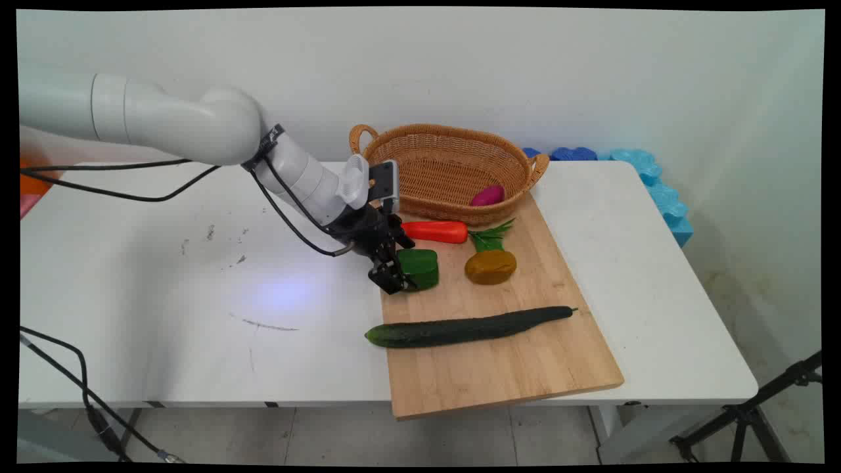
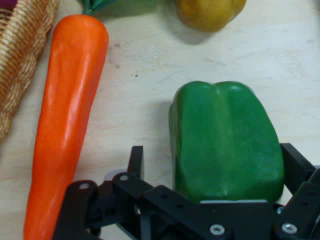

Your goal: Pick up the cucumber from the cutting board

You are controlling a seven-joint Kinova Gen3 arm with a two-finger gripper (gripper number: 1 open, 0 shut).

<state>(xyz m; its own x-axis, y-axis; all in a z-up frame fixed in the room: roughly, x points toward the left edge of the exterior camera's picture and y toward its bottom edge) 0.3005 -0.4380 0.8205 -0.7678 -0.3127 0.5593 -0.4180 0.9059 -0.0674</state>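
Pepper [image 1: 419,268] lies on its side on the board [image 1: 499,368], left part, long axis running straight out from my gripper [image 1: 401,281]. My fingers [image 2: 136,161] are spread, one each side of it. Carrot [image 1: 435,231] just beside; basket [image 1: 447,172] behind.

A white table [image 1: 657,276] is set against a plain white wall [image 1: 460,66], with blue foam pieces [image 1: 663,197] wedged behind the table's far right corner and a tiled floor [image 1: 460,433] seen beneath it.
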